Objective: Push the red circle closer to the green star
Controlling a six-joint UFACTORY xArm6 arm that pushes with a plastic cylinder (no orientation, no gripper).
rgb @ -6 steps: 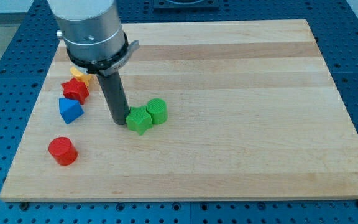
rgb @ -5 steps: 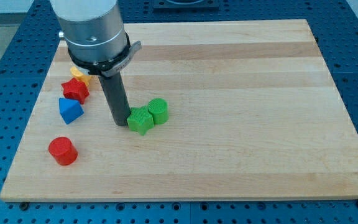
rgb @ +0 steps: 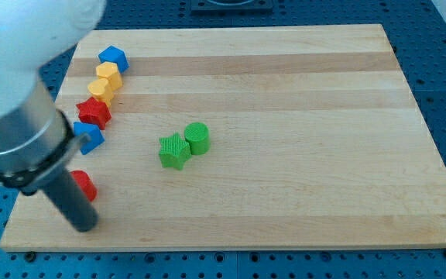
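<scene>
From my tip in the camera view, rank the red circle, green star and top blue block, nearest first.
Measured from my tip, at the view's lower left:
1. Red circle, just above the tip and partly hidden by the rod.
2. Green star, mid-board, up and right, touching the green cylinder.
3. Blue block, at the view's top left.

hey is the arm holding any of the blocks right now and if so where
Nothing is held; the arm ends in a plain rod. My tip rests on the board just below the red circle, which the rod partly hides.
</scene>
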